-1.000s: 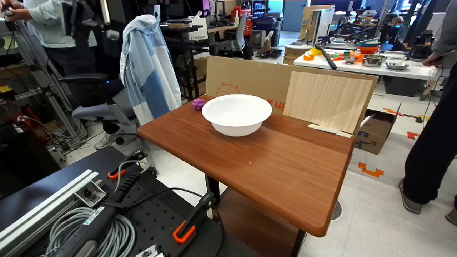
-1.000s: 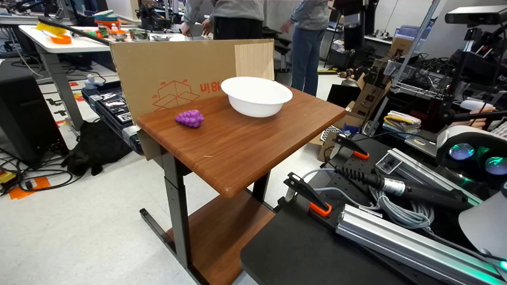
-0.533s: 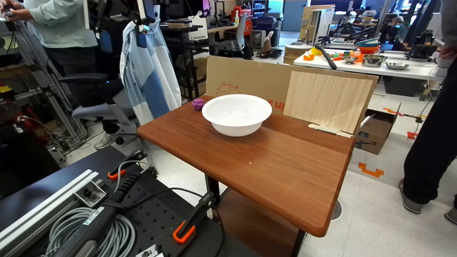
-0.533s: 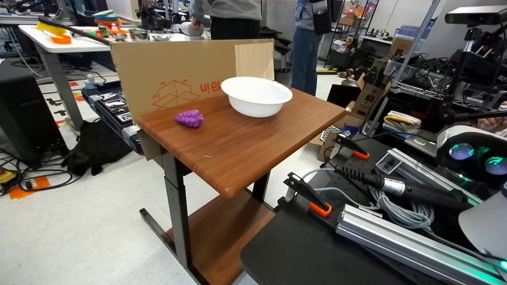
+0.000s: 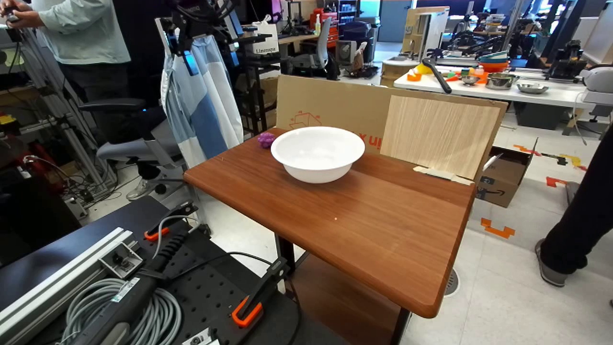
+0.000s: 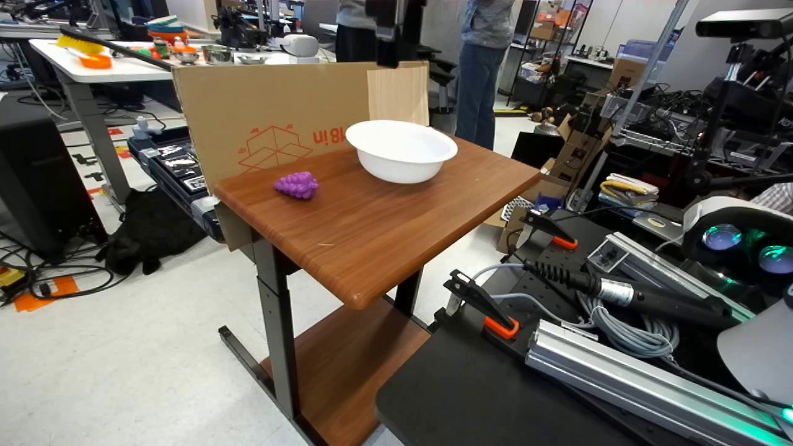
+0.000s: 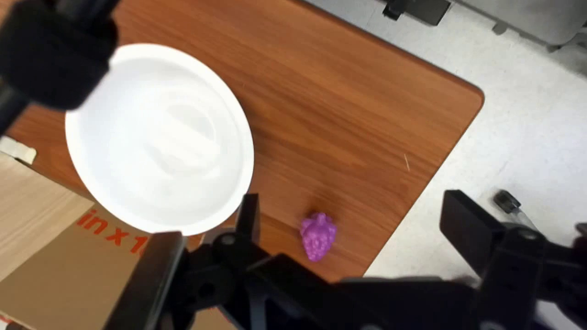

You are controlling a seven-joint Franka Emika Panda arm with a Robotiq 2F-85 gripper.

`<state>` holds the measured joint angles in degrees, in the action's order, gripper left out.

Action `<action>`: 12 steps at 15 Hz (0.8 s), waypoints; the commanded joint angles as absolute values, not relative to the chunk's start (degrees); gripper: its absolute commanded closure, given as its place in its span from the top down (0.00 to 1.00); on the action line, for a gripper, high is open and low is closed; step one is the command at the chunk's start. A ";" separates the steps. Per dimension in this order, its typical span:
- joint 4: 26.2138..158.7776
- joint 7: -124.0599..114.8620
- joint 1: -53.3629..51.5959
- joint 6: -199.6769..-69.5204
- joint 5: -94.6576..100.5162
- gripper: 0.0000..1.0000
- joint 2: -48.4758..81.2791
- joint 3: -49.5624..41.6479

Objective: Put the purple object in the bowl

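Purple knobbly object (image 7: 318, 238) of roundish form lies on the brown wood-grained table (image 7: 362, 87), lower than the black two-finger gripper (image 7: 352, 219) and well apart from it. The gripper has its fingers (image 7: 467, 229) spread wide from each other. Against the pictures of one second ago, it has changed its place: in an exterior view the gripper (image 5: 213, 60) has shifted to the right and is now in front of a light-blue, white and dark-blue cloth jacket (image 5: 206, 105); in an exterior view the gripper (image 6: 391, 46), whose fingers cannot be told apart there, has shifted to the left, so that its lower end overlaps the top edge of a brown cardboard panel (image 6: 266, 93) with red print. The purple object has kept its place in both exterior views. In the wrist view, it appears in the gap between the two fingers, nearer to the finger which appears beside the wide, round, shallow white bowl (image 7: 151, 146). This bowl stands upright on the same table, near the object but not touching it, and it also has not moved. Along the table's edge stands the cardboard panel, with a pale wood-grained board (image 5: 438, 134) set against it.
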<state>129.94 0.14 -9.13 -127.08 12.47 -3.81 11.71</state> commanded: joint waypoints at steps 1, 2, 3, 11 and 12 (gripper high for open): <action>124.61 -2.60 -9.12 -132.08 16.72 1.00 4.22 11.13; 128.22 -0.89 -9.56 -130.57 14.25 1.00 -0.03 11.12; 127.18 -1.33 -9.62 -131.19 14.72 1.00 1.71 10.97; 125.70 -1.95 -9.72 -149.34 18.16 1.00 6.81 10.33; 125.19 -3.03 -9.71 -152.85 18.15 1.00 8.04 10.08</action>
<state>126.46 -1.13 -9.21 -143.73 16.10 4.64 11.22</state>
